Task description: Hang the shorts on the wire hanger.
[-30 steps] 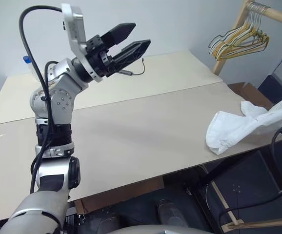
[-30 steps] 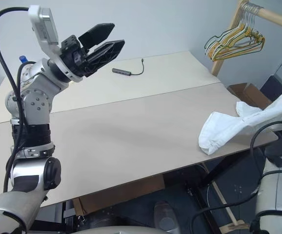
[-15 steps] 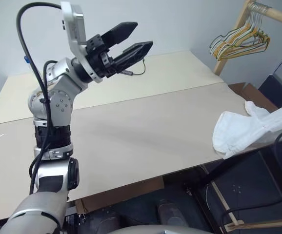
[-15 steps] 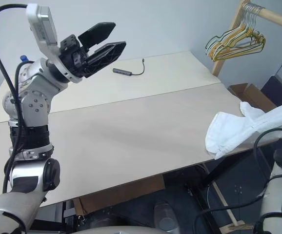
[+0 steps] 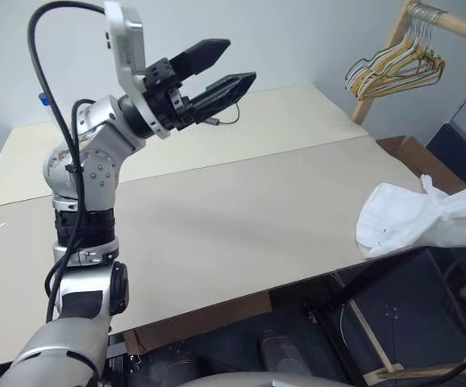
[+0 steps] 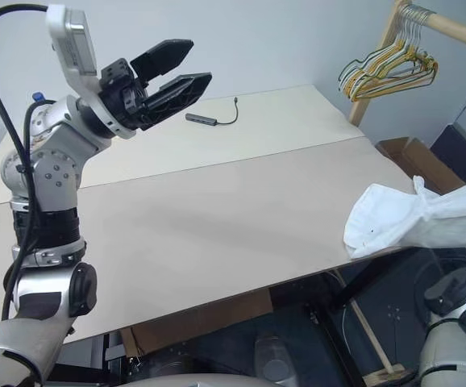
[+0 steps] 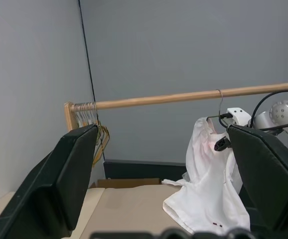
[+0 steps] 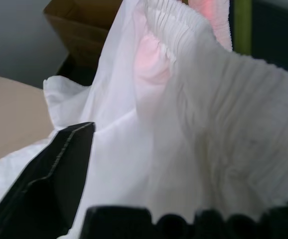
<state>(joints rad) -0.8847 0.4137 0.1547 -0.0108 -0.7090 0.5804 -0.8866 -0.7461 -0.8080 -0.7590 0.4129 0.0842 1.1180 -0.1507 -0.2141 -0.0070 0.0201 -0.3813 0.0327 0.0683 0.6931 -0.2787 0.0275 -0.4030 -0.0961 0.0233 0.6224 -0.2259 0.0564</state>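
Left eye view: beige table (image 5: 217, 218), wooden rail (image 5: 451, 22), grey wall (image 5: 297, 40).

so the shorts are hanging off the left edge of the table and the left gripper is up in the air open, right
Not quite: the shorts hang off the table's right edge, as the right eye view shows. The left gripper is indeed raised and open.

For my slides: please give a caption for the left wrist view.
White shorts hang from a wire hanger on the wooden rail.

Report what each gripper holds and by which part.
Left gripper: nothing, open in the air. Right gripper: at the gathered waistband of the shorts, but whether it grips cannot be told.
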